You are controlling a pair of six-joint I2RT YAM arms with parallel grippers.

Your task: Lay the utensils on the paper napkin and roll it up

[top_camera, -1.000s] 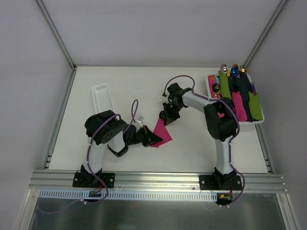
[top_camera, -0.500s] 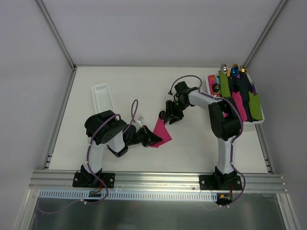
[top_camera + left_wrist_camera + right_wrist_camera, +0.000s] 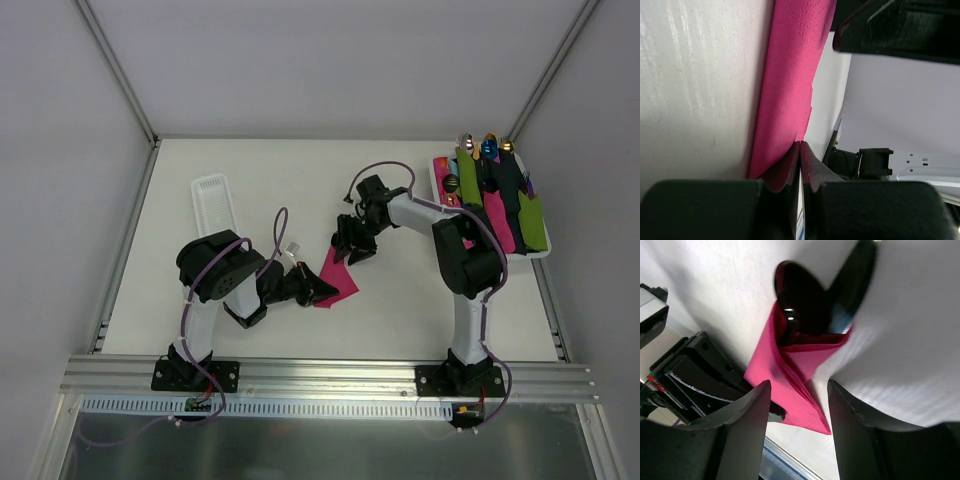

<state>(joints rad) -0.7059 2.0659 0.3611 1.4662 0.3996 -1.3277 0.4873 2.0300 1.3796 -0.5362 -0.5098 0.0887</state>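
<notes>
Napkin (image 3: 337,277) lengthwise near-to-far, near end clamped by left end effector (image 3: 324,293); right end effector (image 3: 347,250) open

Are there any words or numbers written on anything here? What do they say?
None can be read.
The paper napkin, the white ridged tray and the table carry no print.
A small board below the left arm's base is too small to read.

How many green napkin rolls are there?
2. Both lie in the white tray on the right: one green roll near its left edge, the other at its near right corner. Others may be hidden underneath.
</notes>
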